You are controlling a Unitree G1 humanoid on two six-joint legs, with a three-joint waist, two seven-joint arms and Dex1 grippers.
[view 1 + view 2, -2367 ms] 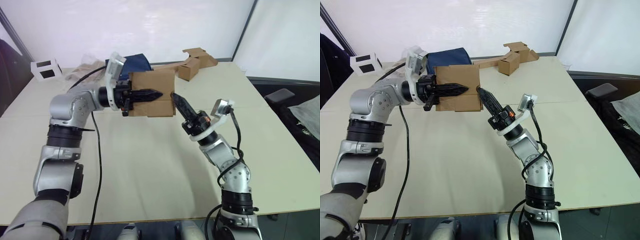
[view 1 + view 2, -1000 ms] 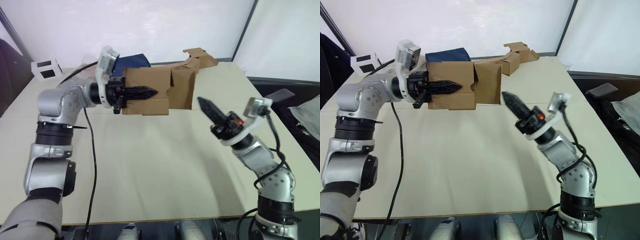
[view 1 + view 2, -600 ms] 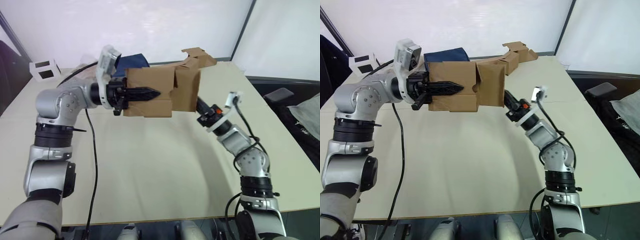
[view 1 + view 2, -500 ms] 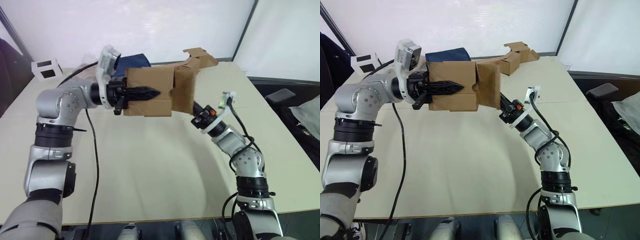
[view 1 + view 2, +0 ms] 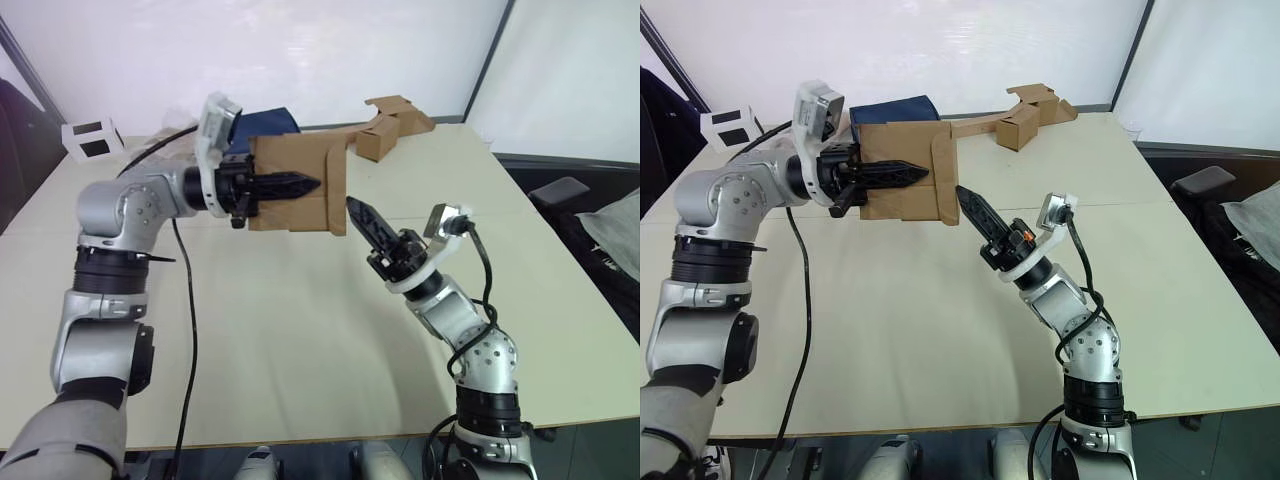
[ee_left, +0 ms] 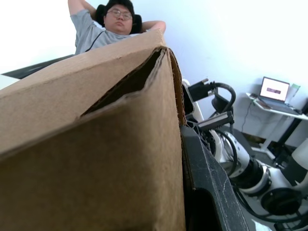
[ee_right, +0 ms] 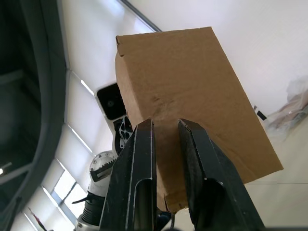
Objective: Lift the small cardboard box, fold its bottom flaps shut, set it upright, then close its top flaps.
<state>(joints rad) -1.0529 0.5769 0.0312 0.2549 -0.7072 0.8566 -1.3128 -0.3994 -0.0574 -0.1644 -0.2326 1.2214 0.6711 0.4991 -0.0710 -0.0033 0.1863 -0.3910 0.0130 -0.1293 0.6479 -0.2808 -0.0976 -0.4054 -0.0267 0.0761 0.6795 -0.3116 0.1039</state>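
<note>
Already the small cardboard box [image 5: 290, 185] is being held in the air above the tabletop [image 5: 300, 330], so the lifting is judged done; it is being pinched through one wall by the left pincer [image 5: 300, 185], one black finger lying along the outside face and the other presumably inside; the box is being kept on its side, an open end turned toward the right arm. A flap [image 5: 336, 193] on that end is being shown nearly folded flat against the opening; whether the other bottom flaps are being tucked behind it cannot be told; the folding is judged in hand and not finished. Setting upright and closing the top flaps are being left for later. The right pincer [image 5: 966, 197] is being held just beside the flap, its fingers [image 7: 139, 163] nearly pressed together with nothing between them. The cardboard is being seen as plain, brown and unmarked, its corrugated edges faintly ragged.
</note>
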